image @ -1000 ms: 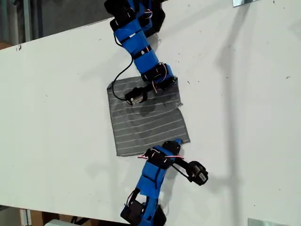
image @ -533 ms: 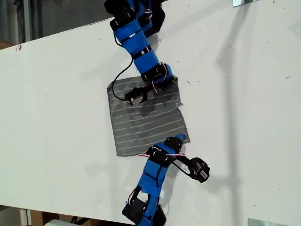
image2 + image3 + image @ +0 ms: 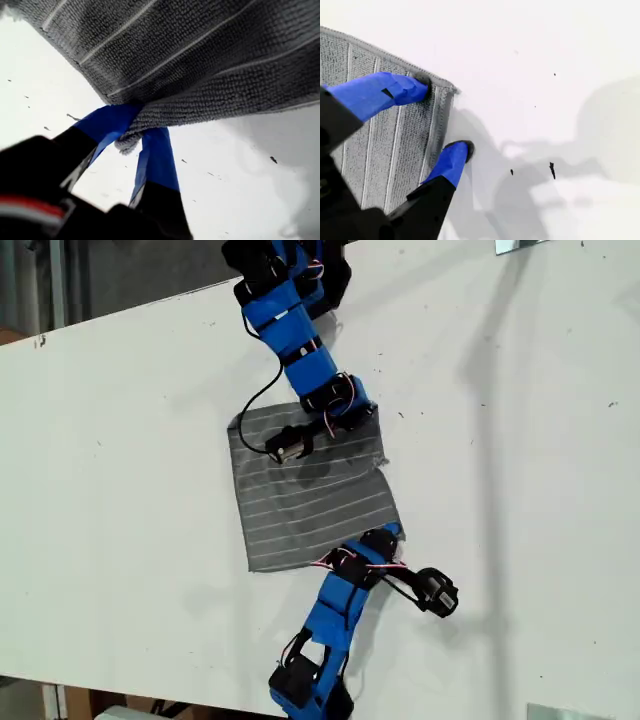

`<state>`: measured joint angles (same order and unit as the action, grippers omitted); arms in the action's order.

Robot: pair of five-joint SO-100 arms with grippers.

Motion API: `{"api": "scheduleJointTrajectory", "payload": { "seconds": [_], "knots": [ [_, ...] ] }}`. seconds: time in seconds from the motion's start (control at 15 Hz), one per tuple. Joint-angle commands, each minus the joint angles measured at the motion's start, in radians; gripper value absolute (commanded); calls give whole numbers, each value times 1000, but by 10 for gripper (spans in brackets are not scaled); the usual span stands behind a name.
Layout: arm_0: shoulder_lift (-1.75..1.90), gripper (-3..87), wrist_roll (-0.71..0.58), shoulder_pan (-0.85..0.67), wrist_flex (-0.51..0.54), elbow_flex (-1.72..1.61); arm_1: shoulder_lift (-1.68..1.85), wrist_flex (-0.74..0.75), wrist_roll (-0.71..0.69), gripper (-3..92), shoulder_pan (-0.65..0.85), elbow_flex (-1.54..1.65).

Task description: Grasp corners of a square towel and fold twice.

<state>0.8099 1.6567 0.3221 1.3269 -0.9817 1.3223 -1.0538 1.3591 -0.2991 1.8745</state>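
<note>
You had my first gripper (image 3: 135,137) pinching a towel (image 3: 310,490) corner (image 3: 129,142) for lifting; my second gripper (image 3: 445,120) straddled another, spread.

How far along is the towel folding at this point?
No fold done: the towel lies flat. In hand: my first gripper is shut on one corner; my second gripper is open astride another corner. Left: closing that grasp and both folds.

Blue arm links w/ black joints, thin wires, blue-taped fingers (image 3: 380,92).
</note>
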Motion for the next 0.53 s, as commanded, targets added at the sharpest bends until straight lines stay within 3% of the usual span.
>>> {"api": "scheduleJointTrajectory", "payload": {
  "seconds": [0.0,0.07,0.27,0.47],
  "knots": [
    [-44,189,11,14,-100,31,-17,6,-11,-1,18,-35],
    [-63,24,43,18,-110,28,-17,6,-11,-1,18,-35],
    [-66,-2,64,34,-117,11,-17,6,-11,-1,18,-35],
    [-38,-2,78,52,-60,14,-17,6,-9,-1,18,-35]
  ]
}}
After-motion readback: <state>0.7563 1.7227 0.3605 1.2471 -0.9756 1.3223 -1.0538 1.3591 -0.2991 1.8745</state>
